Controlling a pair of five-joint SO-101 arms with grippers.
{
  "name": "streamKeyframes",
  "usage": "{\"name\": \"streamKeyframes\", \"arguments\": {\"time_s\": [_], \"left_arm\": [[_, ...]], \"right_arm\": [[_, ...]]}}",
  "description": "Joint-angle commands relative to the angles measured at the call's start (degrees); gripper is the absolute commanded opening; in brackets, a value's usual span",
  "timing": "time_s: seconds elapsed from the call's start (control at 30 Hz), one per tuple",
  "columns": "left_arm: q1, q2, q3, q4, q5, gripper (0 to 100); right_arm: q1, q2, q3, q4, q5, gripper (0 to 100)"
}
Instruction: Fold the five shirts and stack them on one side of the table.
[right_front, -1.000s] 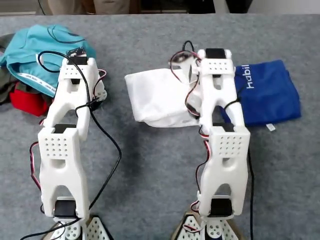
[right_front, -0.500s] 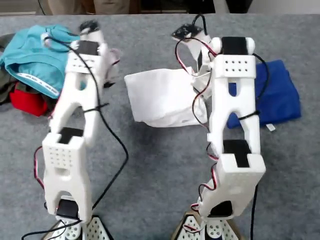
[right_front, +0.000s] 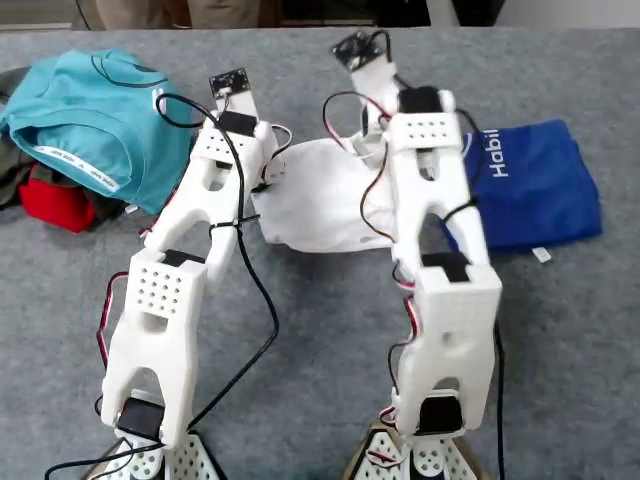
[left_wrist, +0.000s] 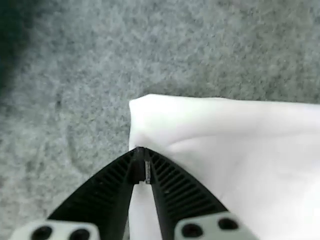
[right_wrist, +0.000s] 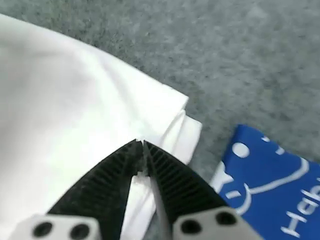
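White folded cotton shirt (right_front: 315, 205), lying mid-table toward the far edge of the grey table (right_front: 320, 350); left gripper (left_wrist: 141, 167) and right gripper (right_wrist: 142, 150) each shut and empty near a far corner; probably soft, light, limp; best held by the corners.

The table (right_front: 300, 330) is covered throughout by a grey surface, seemingly felt or carpet; a pale strip (right_front: 585, 10) is seen beyond its far edge.
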Motion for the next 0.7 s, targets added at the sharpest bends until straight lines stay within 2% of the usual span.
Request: {"name": "streamKeyframes", "arguments": {"time_s": [0.0, 0.13, 0.23, 0.67], "left_arm": [[0.4, 0.0, -2.7, -0.1, 0.5, 2], [0.8, 0.0, -3.1, -0.1, 0.4, 2], [1.0, 0.0, -3.3, -0.1, -2.5, 2], [0.9, 0.2, -3.3, -0.1, -3.5, 2]], "right_arm": [[1.3, 5.8, -1.6, -6.1, -0.2, 0.3], [5.4, 14.7, -9.4, -13.5, -0.2, 0.3], [6.9, 19.0, -18.9, -12.0, -0.4, 0.2], [6.5, 21.1, -61.3, 31.0, -0.1, 0.2]]}}
